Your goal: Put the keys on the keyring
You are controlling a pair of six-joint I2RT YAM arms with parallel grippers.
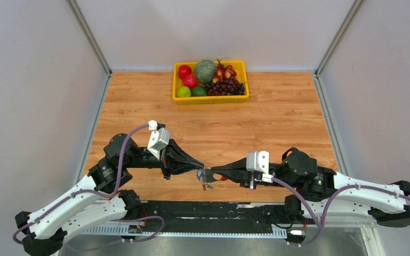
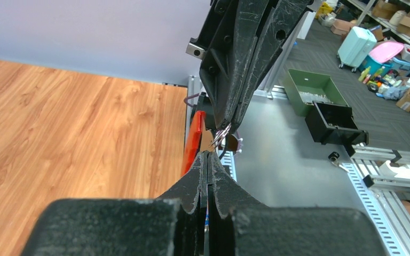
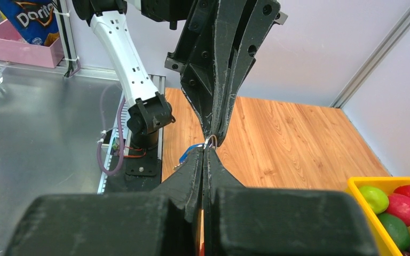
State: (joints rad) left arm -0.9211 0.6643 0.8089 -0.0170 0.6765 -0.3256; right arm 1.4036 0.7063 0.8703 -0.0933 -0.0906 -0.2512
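Both pincers are pinched fully shut and meet nose to nose. The left gripper (image 1: 200, 166) comes at the keyring (image 2: 220, 137) from the left and the right gripper (image 1: 211, 173) from the right, their long axes running nearly along one line. The ring shows only as thin silver loops in the narrow gap between the two sets of tips, touching or nearly touching both. I cannot tell which pair actually has hold of the wire, and neither arm is the nearer.

The red key (image 2: 194, 141) hangs just beside the keyring on the right gripper's side. In the left wrist view its head is turned edge-on and its long axis is steep. The blue key (image 3: 191, 151) sits just beside the keyring on the left gripper's side; its blade is hidden.

As I judge it, the coming move turns on lining a key's hole up with the ring's split, and the crowded fingertips leave little play there.

Past the keyring, bare table (image 1: 277, 122) stretches away. The yellow crate (image 1: 211, 100) stands well apart on the far side, and the table's near edge is close behind.
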